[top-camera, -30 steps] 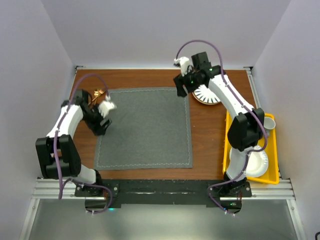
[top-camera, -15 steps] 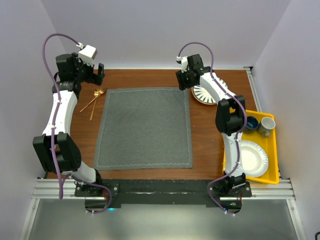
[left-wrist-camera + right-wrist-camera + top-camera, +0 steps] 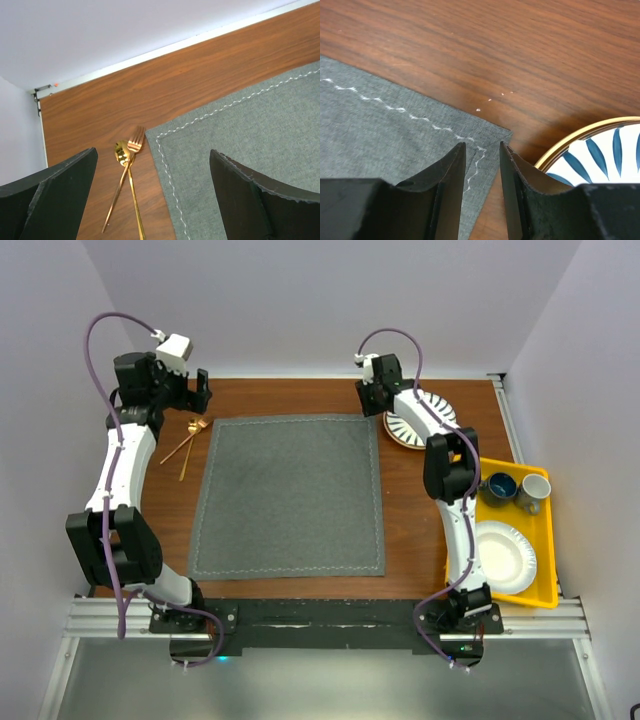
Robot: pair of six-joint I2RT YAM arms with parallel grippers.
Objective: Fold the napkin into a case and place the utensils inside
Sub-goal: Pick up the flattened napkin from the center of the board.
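Napkin [image 3: 288, 496] lying unfolded; right end effector [image 3: 482, 165], narrow, hovering over its corner, pinch due; left end effector [image 3: 152, 180] gaping.

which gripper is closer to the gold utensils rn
Left. The left gripper hangs just beyond the utensils, off the far left corner of the napkin. The right gripper is at its far right corner, beside the striped plate.

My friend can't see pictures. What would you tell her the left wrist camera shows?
A shiny gold spoon and a matching gold fork lie crossed on the brown wooden table, just beside a corner of the dark grey cloth napkin with pale stitching. The left gripper is open and empty, its black fingers at the bottom corners.
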